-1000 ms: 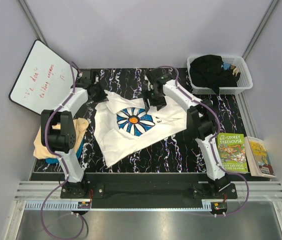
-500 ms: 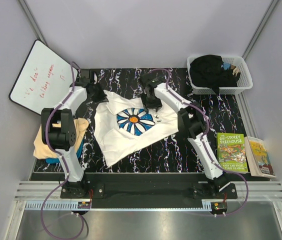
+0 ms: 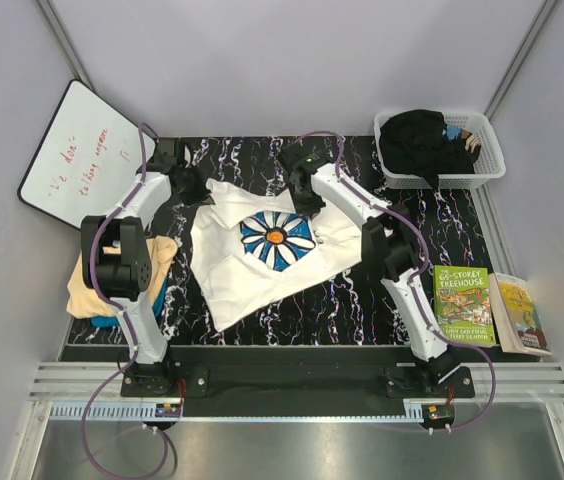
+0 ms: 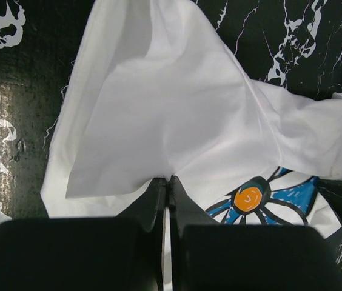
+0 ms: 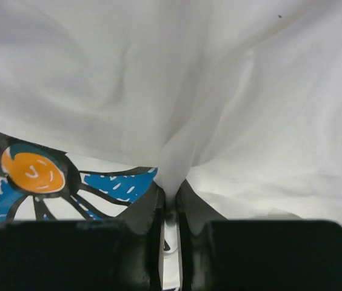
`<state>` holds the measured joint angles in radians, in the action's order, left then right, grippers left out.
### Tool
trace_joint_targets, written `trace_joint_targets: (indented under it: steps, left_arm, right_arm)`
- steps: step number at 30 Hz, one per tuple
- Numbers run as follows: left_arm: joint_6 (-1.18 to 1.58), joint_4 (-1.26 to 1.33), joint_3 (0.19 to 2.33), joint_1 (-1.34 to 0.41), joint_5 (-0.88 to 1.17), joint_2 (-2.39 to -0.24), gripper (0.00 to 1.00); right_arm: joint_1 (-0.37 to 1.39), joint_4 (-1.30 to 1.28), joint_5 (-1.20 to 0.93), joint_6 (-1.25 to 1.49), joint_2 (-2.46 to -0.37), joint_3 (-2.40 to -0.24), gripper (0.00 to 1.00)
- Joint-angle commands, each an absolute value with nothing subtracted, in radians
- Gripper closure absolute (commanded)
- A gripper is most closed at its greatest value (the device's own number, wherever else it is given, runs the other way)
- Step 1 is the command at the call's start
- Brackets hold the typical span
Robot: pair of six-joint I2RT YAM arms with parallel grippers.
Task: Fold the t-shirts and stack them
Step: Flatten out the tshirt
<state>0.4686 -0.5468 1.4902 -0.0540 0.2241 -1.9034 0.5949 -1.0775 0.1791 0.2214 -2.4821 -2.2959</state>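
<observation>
Pinching the white shirt (image 3: 232, 285) at two spots, you are holding it by its far edge. The left gripper (image 4: 168, 182) is clamped tight on a thin fold of cloth to the far left of the daisy print (image 3: 277, 238). The right gripper (image 5: 170, 197) is closed down just as tight on a ridge of fabric just beyond the daisy's far right petals. The rest of the shirt is lying spread on the table (image 3: 362, 300), trailing from the daisy toward the arm bases. The peach shirt (image 3: 82, 300) and the teal shirt (image 3: 110, 320) are sitting piled well to the left of the daisy.

Here is the danger, as I am reading it. Each grip is catching only a narrow pleat, so a quick pull is likely to slide the cloth out. The two pinches are also sitting unevenly about the daisy, so lifting now is risking a skewed, bunched fold. And the near hem is lying flat on the table, so friction could be tugging it crooked once you are moving.
</observation>
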Motion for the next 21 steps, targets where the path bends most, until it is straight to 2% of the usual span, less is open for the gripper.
trace_joint_targets:
  steps: [1, 2, 6, 14, 16, 18, 20, 21]
  left_arm:
    - [0.449, -0.546, 1.534, -0.029, 0.212, -1.89, 1.0]
    - [0.449, -0.545, 1.532, -0.028, 0.212, -1.89, 1.0]
    - [0.443, -0.549, 1.536, -0.028, 0.215, -1.888, 1.0]
    - [0.43, -0.557, 1.52, -0.028, 0.209, -1.873, 1.0]
    - [0.428, -0.555, 1.517, -0.028, 0.21, -1.87, 1.0]
    - [0.423, -0.558, 1.516, -0.026, 0.207, -1.868, 1.0]
    - [0.422, -0.574, 1.528, -0.026, 0.195, -1.864, 1.0]
    - [0.42, -0.581, 1.532, -0.023, 0.187, -1.862, 1.0]
  right_arm:
    - [0.597, -1.075, 0.244, 0.216, -2.33, -2.254, 0.86]
    - [0.597, -1.066, 0.239, 0.213, -2.335, -2.246, 0.86]
    - [0.597, -1.063, 0.216, 0.196, -2.39, -2.282, 0.69]
    - [0.589, -1.058, 0.19, 0.192, -2.47, -2.339, 0.66]
    - [0.588, -1.058, 0.186, 0.192, -2.476, -2.338, 0.69]
    - [0.586, -1.058, 0.186, 0.184, -2.462, -2.336, 0.82]
    - [0.584, -1.055, 0.219, 0.181, -2.436, -2.329, 1.0]
    - [0.586, -1.055, 0.235, 0.172, -2.401, -2.326, 1.0]
